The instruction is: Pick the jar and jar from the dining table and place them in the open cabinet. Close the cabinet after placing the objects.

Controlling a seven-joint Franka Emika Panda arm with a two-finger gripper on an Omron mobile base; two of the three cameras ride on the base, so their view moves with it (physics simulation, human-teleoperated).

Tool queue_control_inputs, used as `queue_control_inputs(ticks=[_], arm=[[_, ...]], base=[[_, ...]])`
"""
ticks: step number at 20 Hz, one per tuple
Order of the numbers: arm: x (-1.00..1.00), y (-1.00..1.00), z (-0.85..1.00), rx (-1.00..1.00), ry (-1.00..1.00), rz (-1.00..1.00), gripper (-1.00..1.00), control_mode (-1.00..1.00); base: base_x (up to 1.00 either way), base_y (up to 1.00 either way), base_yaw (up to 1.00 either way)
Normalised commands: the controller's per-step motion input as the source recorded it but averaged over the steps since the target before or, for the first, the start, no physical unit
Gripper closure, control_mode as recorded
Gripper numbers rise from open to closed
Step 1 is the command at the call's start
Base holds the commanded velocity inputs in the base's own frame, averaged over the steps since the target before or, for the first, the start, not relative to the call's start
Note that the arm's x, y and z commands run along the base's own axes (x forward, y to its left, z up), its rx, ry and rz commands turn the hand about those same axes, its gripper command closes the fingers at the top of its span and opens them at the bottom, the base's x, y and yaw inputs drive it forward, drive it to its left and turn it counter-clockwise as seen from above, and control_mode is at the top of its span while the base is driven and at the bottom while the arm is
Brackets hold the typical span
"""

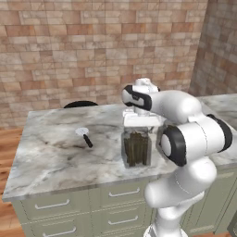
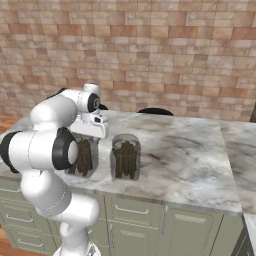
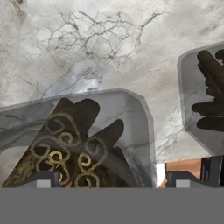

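Hand (image 3: 109, 181) held wide over near jar (image 3: 83, 140), fingers (image 3: 43, 180) at each side, no grip seen. 2nd jar (image 2: 125, 156) beside it on counter (image 1: 51, 157); utensil (image 1: 84, 135) apart.

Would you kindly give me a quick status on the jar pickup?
Gripper open, low over near jar. Second jar upright beside it on dining table. Utensil well clear; nothing blocking.
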Motion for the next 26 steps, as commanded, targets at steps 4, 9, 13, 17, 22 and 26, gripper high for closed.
queue_control_inputs(ticks=[4, 9, 13, 17, 22, 26], arm=[[0.02, 0.01, -0.44, 0.00, 0.00, 0.00, 1.00, -1.00], [0.00, 0.00, -0.15, 0.00, 0.01, 0.00, 1.00, -1.00], [0.00, 0.00, -0.05, 0.00, 0.01, 0.00, 1.00, -1.00], [0.00, 0.00, -0.06, 0.00, 0.00, 0.00, 1.00, -1.00], [0.00, 0.00, -0.02, 0.00, 0.00, 0.00, 1.00, -1.00], [0.00, 0.00, 0.00, 0.00, 0.00, 0.00, 1.00, -1.00]], base=[[0.00, 0.00, 0.00], [0.00, 0.00, 0.00], [0.00, 0.00, 0.00], [0.00, 0.00, 0.00], [0.00, 0.00, 0.00], [0.00, 0.00, 0.00]])
